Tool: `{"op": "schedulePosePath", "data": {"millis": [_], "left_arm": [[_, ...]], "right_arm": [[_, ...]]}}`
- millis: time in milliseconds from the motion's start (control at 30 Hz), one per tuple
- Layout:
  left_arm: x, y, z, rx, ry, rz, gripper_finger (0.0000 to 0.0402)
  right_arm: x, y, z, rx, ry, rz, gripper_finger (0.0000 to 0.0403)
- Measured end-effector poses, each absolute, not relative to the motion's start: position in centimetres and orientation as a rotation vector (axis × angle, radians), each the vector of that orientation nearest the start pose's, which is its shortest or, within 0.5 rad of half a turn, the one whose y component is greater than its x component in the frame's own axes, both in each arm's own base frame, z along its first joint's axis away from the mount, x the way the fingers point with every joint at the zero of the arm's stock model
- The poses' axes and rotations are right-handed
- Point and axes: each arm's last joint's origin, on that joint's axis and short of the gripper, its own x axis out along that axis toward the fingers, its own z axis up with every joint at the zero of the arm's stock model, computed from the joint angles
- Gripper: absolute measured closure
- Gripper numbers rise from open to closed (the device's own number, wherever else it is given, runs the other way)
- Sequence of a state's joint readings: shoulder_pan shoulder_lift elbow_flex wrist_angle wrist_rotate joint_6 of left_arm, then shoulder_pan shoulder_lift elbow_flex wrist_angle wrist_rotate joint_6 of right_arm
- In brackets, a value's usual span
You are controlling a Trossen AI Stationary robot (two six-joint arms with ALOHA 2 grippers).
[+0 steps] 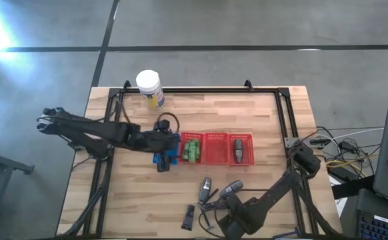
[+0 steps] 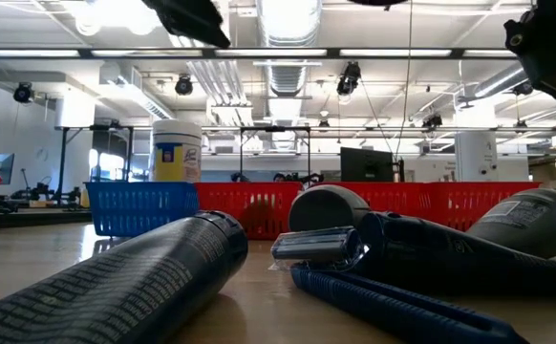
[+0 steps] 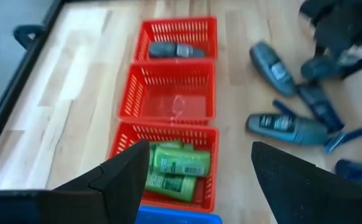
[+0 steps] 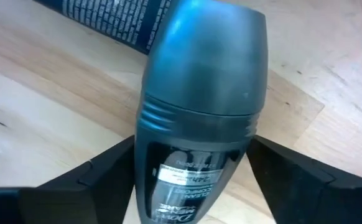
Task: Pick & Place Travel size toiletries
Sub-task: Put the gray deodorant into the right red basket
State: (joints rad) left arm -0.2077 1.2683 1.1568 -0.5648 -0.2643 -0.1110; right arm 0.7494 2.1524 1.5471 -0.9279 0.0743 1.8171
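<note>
Several green bottles (image 1: 193, 150) lie in the left red basket (image 1: 193, 138), and they also show in the left wrist view (image 3: 173, 167). A grey tube (image 1: 239, 149) lies in the right red basket. Another grey tube (image 1: 206, 189) and a black stick (image 1: 189, 217) lie on the table near the front edge. My left gripper (image 1: 174, 148) hovers open and empty over the blue basket (image 1: 162, 160), beside the green bottles. My right gripper (image 1: 229, 200) is low at the front, closing on a grey roll-on bottle (image 4: 196, 124). My right gripper has the grey roll-on bottle between its two fingers, one on each side of the labelled body (image 4: 187, 180) below the domed cap. The fingers lie along the bottle, and the cap points away from the wrist. I cannot tell whether the bottle is clear of the table.
The middle red basket (image 1: 215, 137) holds nothing. A white jar with a yellow label (image 1: 149, 87) stands at the far left. Dark blue tubes and razors (image 3: 287, 127) lie loose on the wood near my right arm. A black rail frame (image 1: 201, 90) borders the table.
</note>
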Motion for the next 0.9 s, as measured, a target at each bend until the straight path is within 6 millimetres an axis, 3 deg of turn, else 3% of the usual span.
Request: {"op": "schedulePosePath", "data": {"millis": [233,500,700,800,900], "left_arm": [[24.3,-4.2,34.8,0.010,0.562,0.152,0.0115],[23.1,-4.0,35.7,0.009,0.526,0.175,0.0115],[23.0,-4.3,35.7,0.015,0.529,0.168,0.0115],[23.0,-4.4,35.6,0.018,0.531,0.162,0.0115],[22.9,-4.5,35.5,0.021,0.537,0.158,0.0115]], "right_arm": [[29.3,27.3,14.7,0.821,1.324,-0.780,0.0211],[28.0,25.8,20.3,0.936,1.163,-0.822,0.0211],[24.2,20.1,26.7,1.009,0.915,-1.080,0.0211],[22.7,16.2,28.0,1.094,0.845,-1.126,0.0208],[22.2,12.4,27.3,1.151,0.810,-1.121,0.0207]]}}
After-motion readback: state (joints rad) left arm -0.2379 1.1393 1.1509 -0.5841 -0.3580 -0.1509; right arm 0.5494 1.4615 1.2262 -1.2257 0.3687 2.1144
